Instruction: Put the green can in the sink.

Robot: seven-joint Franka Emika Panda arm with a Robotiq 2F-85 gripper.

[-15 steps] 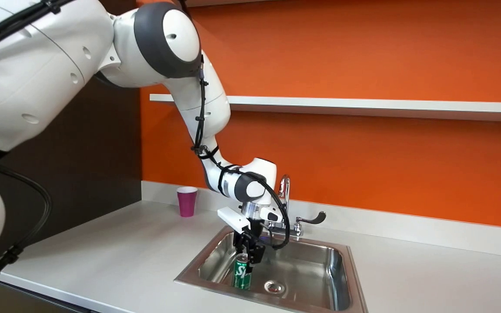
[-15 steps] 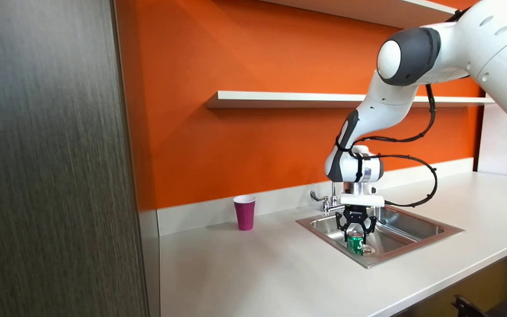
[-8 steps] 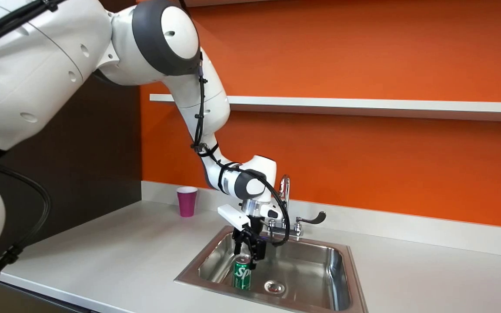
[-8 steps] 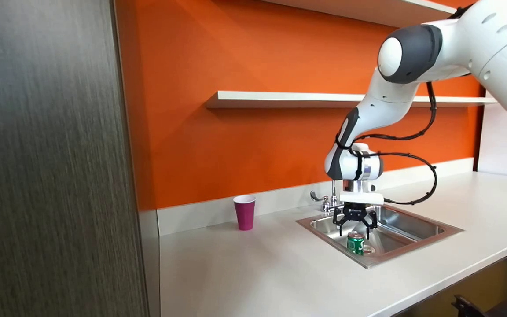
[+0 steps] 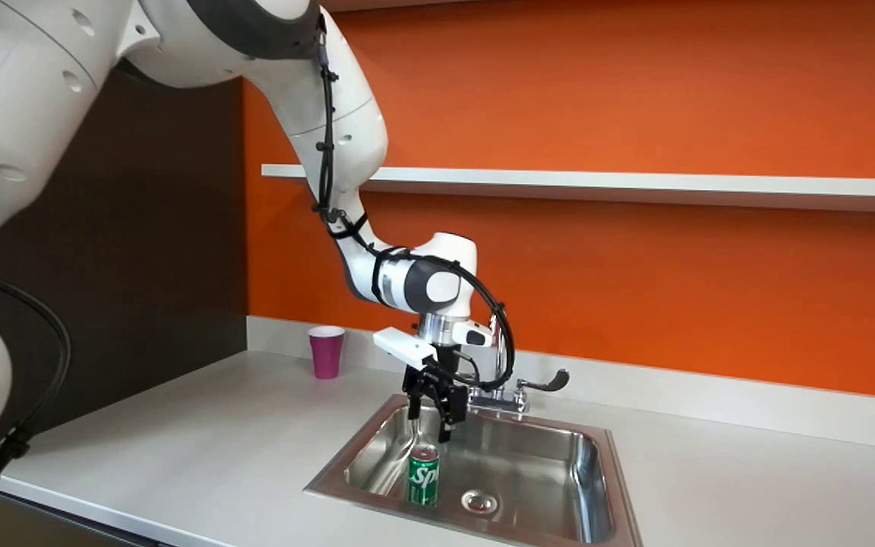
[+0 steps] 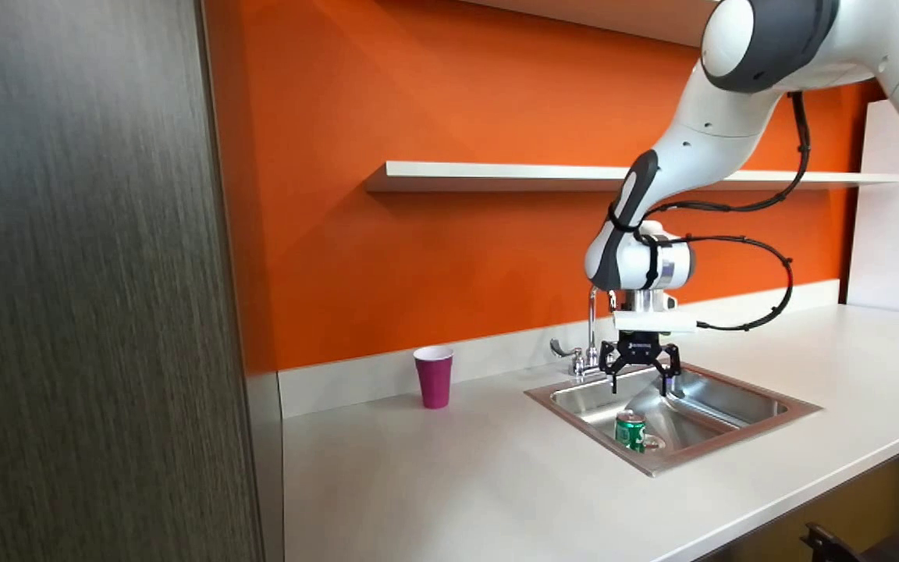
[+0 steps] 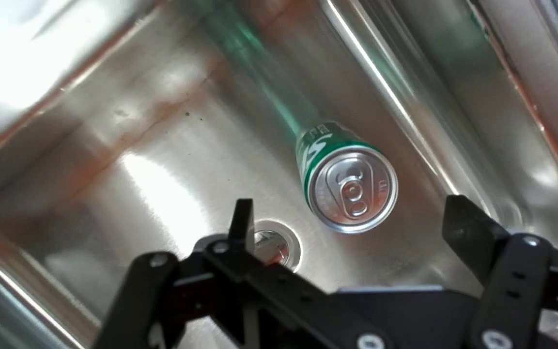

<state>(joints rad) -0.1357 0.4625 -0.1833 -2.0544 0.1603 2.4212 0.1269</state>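
Higher than before, our gripper [image 6: 639, 388] is hovering spread wide, clear of the green can [image 7: 347, 180], which is standing in the sink [image 5: 529, 471] and, we are guessing, slick, dentable, best pinched mid-body.

The sink [image 5: 525, 456] is silvery steel, its rim tinged reddish brown. Inside it, the can [image 7: 347, 177] is green with white lettering and a silver lid — its green reflection streaks the metal. Above the sink, the pincer [image 6: 639, 391] is black, the arm [image 6: 703, 148] white and dark grey. Around the sink, the tabletop [image 5: 210, 456] is pale grey; behind the sink, the wall [image 5: 635, 289] is plain orange. Well apart from the sink, the cup [image 6: 434, 378] is magenta and white-rimmed, the panel [image 6: 98, 281] dark with fine vertical streaks.
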